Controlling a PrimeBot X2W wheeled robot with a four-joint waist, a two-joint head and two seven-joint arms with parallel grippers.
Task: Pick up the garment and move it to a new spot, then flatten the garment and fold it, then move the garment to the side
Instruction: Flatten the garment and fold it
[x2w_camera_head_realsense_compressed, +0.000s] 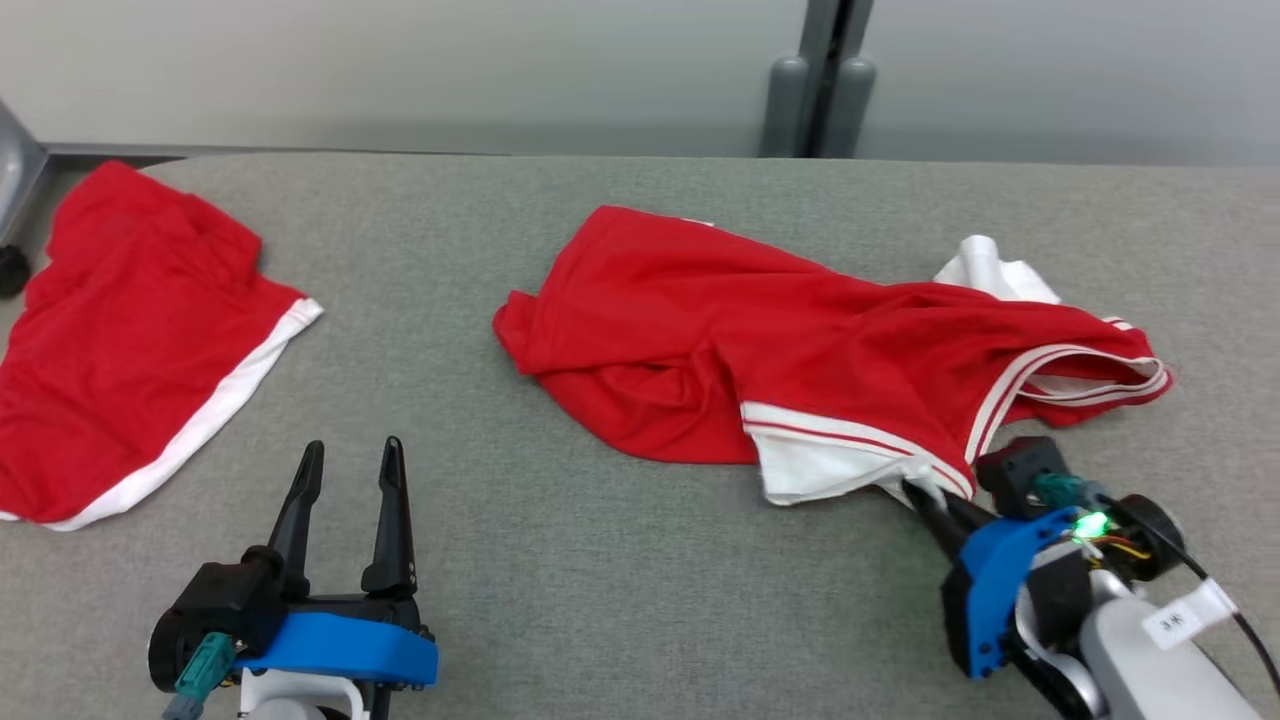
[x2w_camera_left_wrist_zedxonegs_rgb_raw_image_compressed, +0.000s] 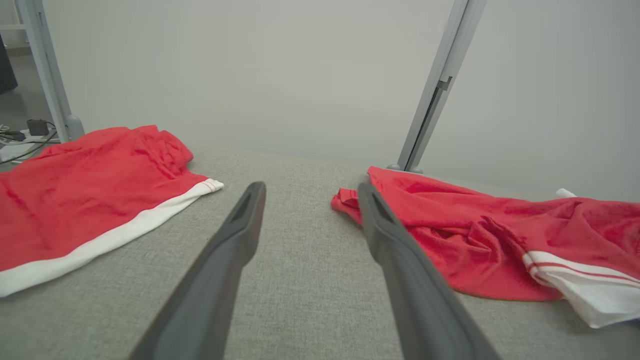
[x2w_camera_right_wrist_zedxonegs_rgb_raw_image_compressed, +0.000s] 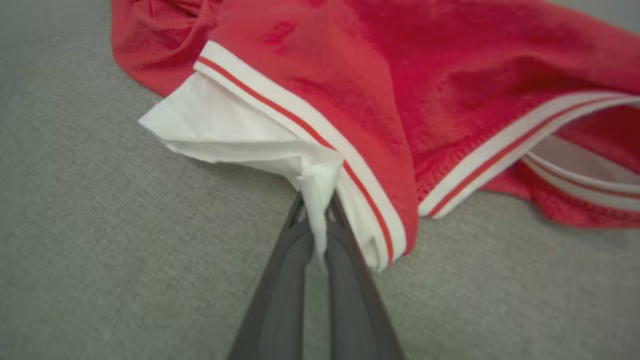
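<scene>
Light: bright, even, diffuse | shadows: faint and soft along the garment (x2w_camera_head_realsense_compressed: 800, 340) edges | focus: head view sharp, right wrist view blurred throughout

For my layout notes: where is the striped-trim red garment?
In the head view the striped-trim garment lies right of centre on the grey table, its near white corner pinched in the right gripper.

Red garment (x2w_camera_head_realsense_compressed: 800, 340) with white, red-striped trim; grey table (x2w_camera_head_realsense_compressed: 600, 600).
</scene>
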